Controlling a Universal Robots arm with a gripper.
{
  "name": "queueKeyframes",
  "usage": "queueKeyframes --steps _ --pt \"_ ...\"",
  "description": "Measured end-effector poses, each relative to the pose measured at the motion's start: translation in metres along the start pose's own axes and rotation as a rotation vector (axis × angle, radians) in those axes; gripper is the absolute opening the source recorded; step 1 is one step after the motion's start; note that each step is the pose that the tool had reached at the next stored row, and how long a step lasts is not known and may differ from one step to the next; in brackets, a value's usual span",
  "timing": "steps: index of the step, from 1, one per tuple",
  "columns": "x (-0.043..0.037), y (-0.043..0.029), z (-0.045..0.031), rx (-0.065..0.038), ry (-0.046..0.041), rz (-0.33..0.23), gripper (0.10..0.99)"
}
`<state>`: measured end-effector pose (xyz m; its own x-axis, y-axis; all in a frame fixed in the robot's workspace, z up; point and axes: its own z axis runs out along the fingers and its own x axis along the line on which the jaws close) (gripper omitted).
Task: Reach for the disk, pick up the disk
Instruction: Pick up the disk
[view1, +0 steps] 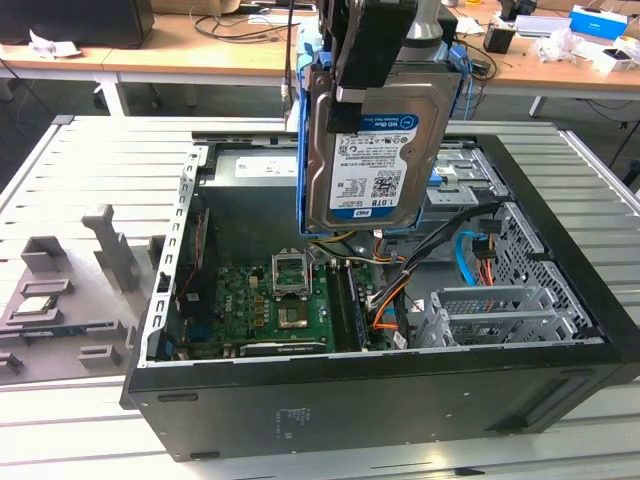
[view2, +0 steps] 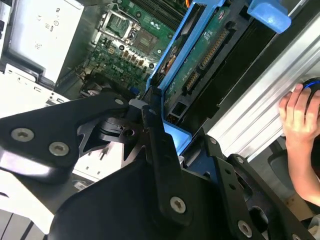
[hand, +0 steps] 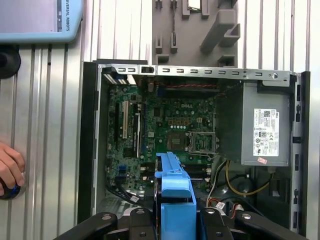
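Slatted metal surface (view1: 90, 160) carried an open computer case (view1: 400, 400); the claw (view1: 365, 60) was clenched on the disk (view1: 375, 160), held upright by its top edge, clear above the case's motherboard (view1: 280, 300), so it looked lifted out. A person's hand (hand: 9, 167) rested beside the case.

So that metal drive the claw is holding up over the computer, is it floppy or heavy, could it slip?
The disk looks like a rigid metal slab, so probably stiff and heavyish for its size. It hangs upright from the claw, clamped near its top, so it might swing or slip. Its blue frame is plastic, likely flexing slightly.
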<state>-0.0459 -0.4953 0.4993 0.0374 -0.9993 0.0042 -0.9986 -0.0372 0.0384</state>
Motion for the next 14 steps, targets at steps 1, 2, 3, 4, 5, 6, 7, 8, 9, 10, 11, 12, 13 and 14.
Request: queueKeyframes --steps 1,2,3,4,5,6,7,8,9,10,11,12,13,14 --pt "0.0012 0.0001 0.0000 0.000 0.0000 0.000 0.369" --pt "0.0040 0.0002 0.0000 0.000 0.0000 0.000 0.369" --pt "0.0055 0.0002 0.0000 0.000 0.0000 0.000 0.369" --pt "0.0069 0.0003 0.0000 0.000 0.0000 0.000 0.369" --pt "0.0084 0.0003 0.0000 0.000 0.0000 0.000 0.369" --pt "0.0096 0.0004 0.0001 0.000 0.0000 0.000 0.369" --pt "0.0116 0.0004 0.0001 0.000 0.0000 0.000 0.369" --pt "0.0139 0.0005 0.0001 0.000 0.0001 0.000 0.369" --pt "0.0163 0.0006 0.0001 0.000 0.0001 0.000 0.369" --pt "0.0186 0.0007 0.0001 0.000 0.0000 0.000 0.369" --pt "0.0223 0.0008 0.0001 0.000 0.0001 0.000 0.369" --pt "0.0242 0.0009 0.0002 0.000 0.0000 0.000 0.369" --pt "0.0260 0.0009 0.0001 0.000 0.0001 0.000 0.369" --pt "0.0285 0.0010 0.0002 0.000 0.0000 0.000 0.369"
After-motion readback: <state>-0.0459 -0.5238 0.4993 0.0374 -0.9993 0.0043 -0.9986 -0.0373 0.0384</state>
